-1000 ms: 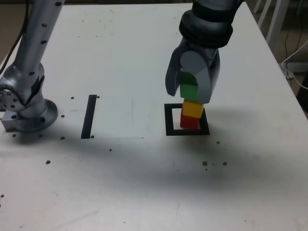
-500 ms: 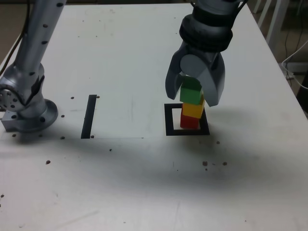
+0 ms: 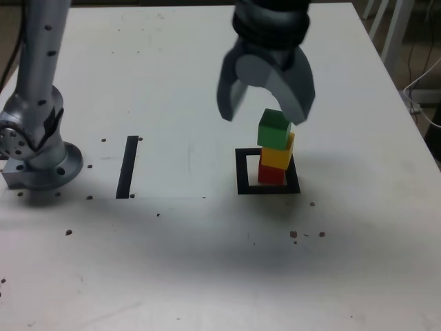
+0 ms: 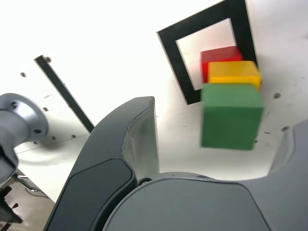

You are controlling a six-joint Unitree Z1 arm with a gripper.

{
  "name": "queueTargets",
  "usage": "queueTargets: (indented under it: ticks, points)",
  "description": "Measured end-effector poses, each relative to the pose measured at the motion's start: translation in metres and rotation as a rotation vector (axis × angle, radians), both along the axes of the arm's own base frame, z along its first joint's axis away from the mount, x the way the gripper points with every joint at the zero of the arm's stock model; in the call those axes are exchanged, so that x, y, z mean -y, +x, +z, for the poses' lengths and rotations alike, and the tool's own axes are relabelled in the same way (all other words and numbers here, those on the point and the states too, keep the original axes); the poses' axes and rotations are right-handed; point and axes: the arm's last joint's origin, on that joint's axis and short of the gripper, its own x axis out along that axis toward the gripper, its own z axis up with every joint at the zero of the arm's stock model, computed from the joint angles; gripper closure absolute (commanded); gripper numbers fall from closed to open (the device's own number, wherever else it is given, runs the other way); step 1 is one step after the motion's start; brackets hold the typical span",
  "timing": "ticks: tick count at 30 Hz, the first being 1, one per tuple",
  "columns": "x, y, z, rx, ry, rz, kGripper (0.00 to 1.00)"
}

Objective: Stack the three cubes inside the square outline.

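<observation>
The gripper [image 3: 264, 109] hangs above the stack with its two grey fingers [image 3: 229, 93] spread wide apart and nothing between them; the finger on the exterior view's right sits just over the top cube, and whether it grazes that cube cannot be told. Directly below stands the green cube [image 3: 273, 129], resting on the yellow cube [image 3: 276, 156], which rests on the red cube [image 3: 271, 173]. Together they form a column whose long axis runs upright from the table, though the cubes are not squarely aligned: the green one is turned slightly and shifted toward the exterior view's left relative to the yellow one. The red cube sits on the white centre of the square outline [image 3: 242, 172], toward the side on the exterior view's right. The wrist view looks down past the open fingers onto the same stack, green face nearest. A straight black strip [image 3: 127, 166] lies on the white table [image 3: 172, 262] well apart, near the arm's grey base [image 3: 41, 162].
</observation>
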Motion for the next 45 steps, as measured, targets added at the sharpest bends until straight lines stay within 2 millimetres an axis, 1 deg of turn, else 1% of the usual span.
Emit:
queueTargets:
  ticks: [3,6,13,18,21,24,30,36,42,45]
  points:
    - [-0.003,-0.017,0.011,0.016,0.011,0.017,0.01]
    - [-0.008,-0.034,0.017,0.018,0.021,0.038,0.01]
    - [-0.019,-0.076,0.023,0.004,0.053,0.085,0.0]
    - [-0.023,-0.107,0.022,-0.018,0.068,0.111,0.0]
    - [-0.025,-0.123,0.016,-0.042,0.078,0.129,0.0]
    - [-0.027,-0.134,0.008,-0.065,0.088,0.145,0.0]
    - [-0.028,-0.161,-0.015,-0.105,0.086,0.192,0.0]
    - [-0.027,-0.181,-0.036,-0.113,0.056,0.241,0.0]
    - [-0.025,-0.193,-0.051,-0.119,0.004,0.287,0.0]
    - [-0.024,-0.194,-0.055,-0.109,-0.015,0.297,0.0]
